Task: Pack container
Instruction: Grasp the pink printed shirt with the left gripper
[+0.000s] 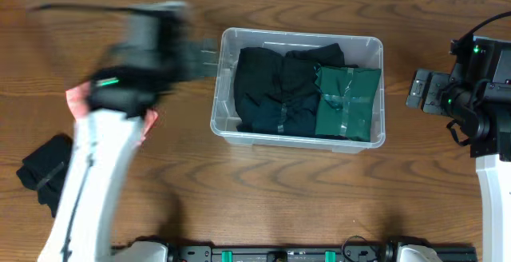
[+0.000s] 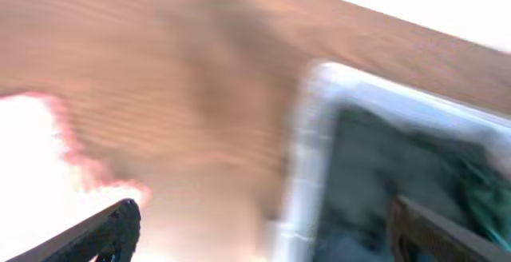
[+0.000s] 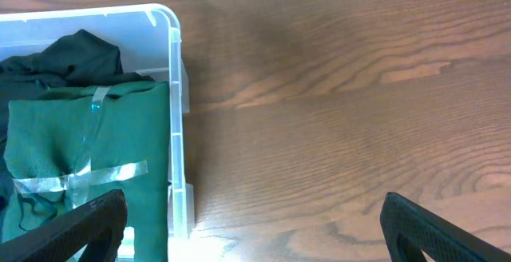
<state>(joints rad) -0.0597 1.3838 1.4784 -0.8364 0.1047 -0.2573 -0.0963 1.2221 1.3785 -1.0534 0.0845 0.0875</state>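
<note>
At centre, the container (image 1: pixel 297 139) sits mouth-up, lengthwise left-right.

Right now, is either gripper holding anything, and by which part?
Nothing is held. The right gripper stands open above the table; the left gripper, blurred, is open beside the container, nothing between its fingers.

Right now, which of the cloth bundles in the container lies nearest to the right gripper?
The green bundle, crossed with clear tape, at the right end of the container, closest to the right gripper. The black bundles lie further left.
</note>
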